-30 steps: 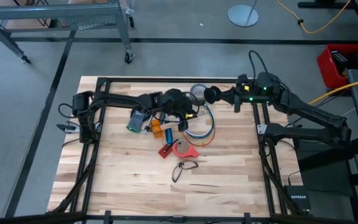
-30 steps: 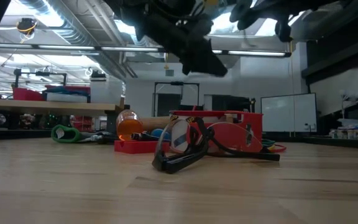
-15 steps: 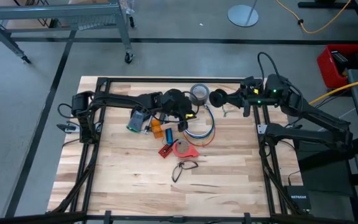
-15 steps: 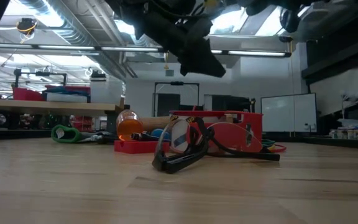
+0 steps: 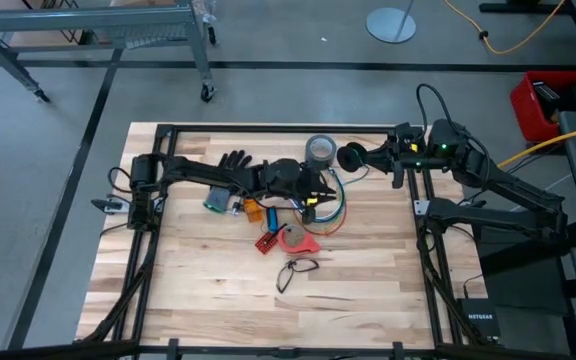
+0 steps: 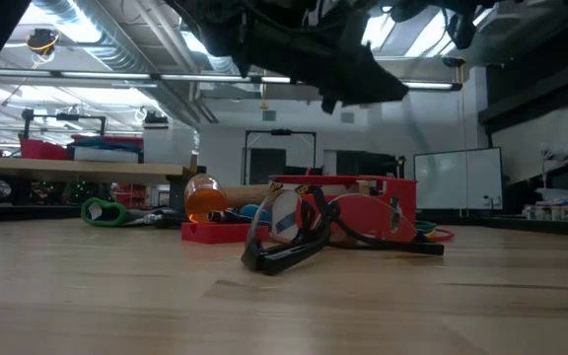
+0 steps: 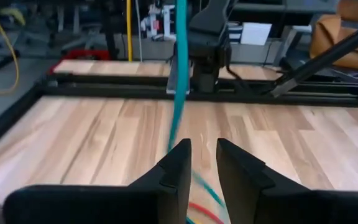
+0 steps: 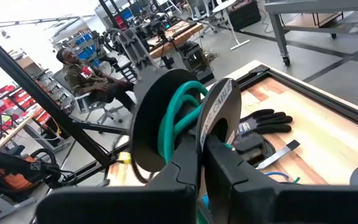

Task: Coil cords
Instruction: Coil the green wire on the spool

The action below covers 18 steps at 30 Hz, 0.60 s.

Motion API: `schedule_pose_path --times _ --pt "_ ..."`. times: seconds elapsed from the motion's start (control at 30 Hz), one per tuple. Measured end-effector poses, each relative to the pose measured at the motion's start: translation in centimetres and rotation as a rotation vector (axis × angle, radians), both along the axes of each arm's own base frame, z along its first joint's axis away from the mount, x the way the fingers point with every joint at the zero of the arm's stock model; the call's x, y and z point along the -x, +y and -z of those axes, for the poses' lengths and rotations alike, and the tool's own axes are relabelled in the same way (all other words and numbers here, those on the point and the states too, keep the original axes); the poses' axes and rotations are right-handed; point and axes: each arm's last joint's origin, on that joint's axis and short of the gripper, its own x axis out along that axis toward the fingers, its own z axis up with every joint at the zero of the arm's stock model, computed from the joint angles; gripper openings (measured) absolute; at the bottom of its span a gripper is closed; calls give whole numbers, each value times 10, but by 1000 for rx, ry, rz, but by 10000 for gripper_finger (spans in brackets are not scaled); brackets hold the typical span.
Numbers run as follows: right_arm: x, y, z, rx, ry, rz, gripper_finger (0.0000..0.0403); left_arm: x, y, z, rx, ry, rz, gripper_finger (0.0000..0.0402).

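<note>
Left gripper [image 7: 202,163] is held well above the middle of the pale wooden desk [image 5: 198,290], its dark fingers [image 7: 178,163] a narrow gap apart, and a teal-blue cable [image 7: 179,74] runs straight up from between them towards the far arm. Whether they pinch it I cannot tell. The loose loop of blue, grey-white and red-orange cords [image 5: 326,208] lies right beneath that gripper, its long side running across the desk. The right gripper [image 8: 199,146], at the far edge, is clamped tight on a black spool wound with green cable [image 8: 182,118]. Near the loop: a grey tape roll [image 5: 319,150], a red plastic piece [image 5: 294,240], black glasses [image 5: 295,271], a black glove [image 5: 234,161]. Crowded there; I'd expect snags.
</note>
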Motion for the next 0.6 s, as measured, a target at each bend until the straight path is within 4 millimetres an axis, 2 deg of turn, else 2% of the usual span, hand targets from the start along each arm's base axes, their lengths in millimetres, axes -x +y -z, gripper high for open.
schedule_pose_path --times 0.2,0.37,0.6 --pt "3 2 -2 30 -12 -4 12 -3 -5 11 35 25 -2 109" --pt "3 2 -2 31 -15 -7 12 -5 -13 9 -64 11 8 147" --pt "3 3 -3 31 -25 -57 12 -5 -9 5 -131 -20 -97 152"
